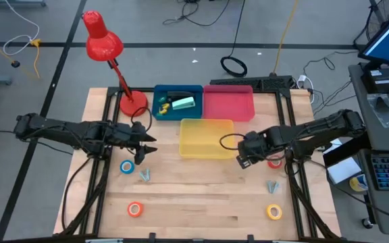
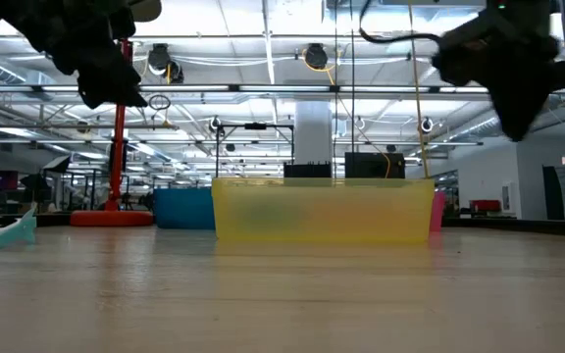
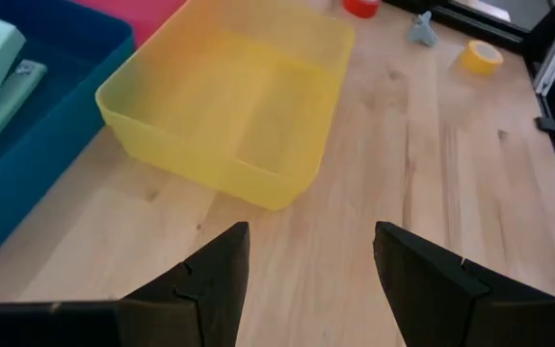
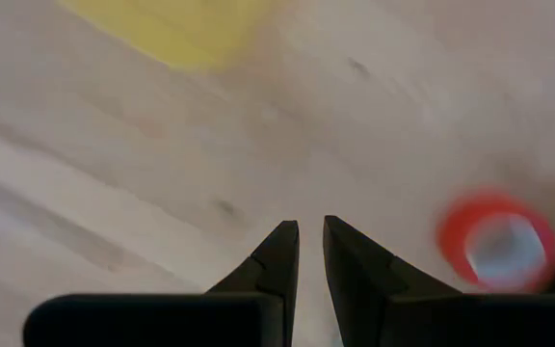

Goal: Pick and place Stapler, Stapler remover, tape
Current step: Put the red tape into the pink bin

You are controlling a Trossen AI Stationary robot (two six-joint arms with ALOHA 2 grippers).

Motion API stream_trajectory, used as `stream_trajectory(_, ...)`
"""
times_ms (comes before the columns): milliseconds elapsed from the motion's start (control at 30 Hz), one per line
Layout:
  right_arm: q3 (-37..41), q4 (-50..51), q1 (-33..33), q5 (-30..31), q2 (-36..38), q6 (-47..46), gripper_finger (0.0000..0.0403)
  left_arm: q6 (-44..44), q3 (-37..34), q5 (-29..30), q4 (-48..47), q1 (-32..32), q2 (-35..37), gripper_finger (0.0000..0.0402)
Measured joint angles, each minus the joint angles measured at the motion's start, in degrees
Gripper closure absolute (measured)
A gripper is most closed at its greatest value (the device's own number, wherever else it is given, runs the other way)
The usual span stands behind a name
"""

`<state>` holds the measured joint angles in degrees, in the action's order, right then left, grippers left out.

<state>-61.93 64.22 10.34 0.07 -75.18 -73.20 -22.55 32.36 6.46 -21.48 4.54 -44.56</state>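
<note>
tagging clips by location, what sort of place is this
Probably a robotics lab in a large industrial hall: a pale wooden table on a dark metal frame, black cables trailing over grey floor, and exposed ceiling trusses with white strip lights behind.

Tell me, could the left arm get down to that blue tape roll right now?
Probably yes. The left gripper hangs with fingers open well above the table, off to the side of the blue tape roll, and nothing lies between them; only a small grey piece sits beside the roll.

Two dark, matte, jointed arms are being shown, each trailing black cables in loops along its length. The left tool [image 3: 311, 280] and the right tool [image 4: 310, 260] are each being seen as two black, wedge-shaped fingers tapering to blunt tips.
</note>
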Motion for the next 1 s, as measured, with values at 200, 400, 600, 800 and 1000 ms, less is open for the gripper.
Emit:
stream_trajectory(200,0.02,14.49,1.86,-0.33,0.00,-14.03,0.0360,1.66,0.00,2.40,1.34,0.04,-0.02,0.0179)
stream_trajectory(400,1.21,16.53,2.56,-0.32,0.02,-17.09,0.0360,1.52,0.00,3.08,1.61,0.00,-0.02,0.0179)
stream_trajectory(600,8.31,14.35,2.55,-5.36,0.02,-19.20,0.0360,1.39,0.00,3.08,1.70,0.00,-0.04,0.0179)
stream_trajectory(800,14.46,4.11,2.52,-7.47,0.00,-19.89,0.0360,1.02,0.00,3.09,2.28,0.00,-0.04,0.0179)
stream_trajectory(1000,17.80,2.10,2.52,-7.40,0.00,-22.29,0.0360,0.68,0.00,3.10,2.28,0.00,-0.05,0.0179)
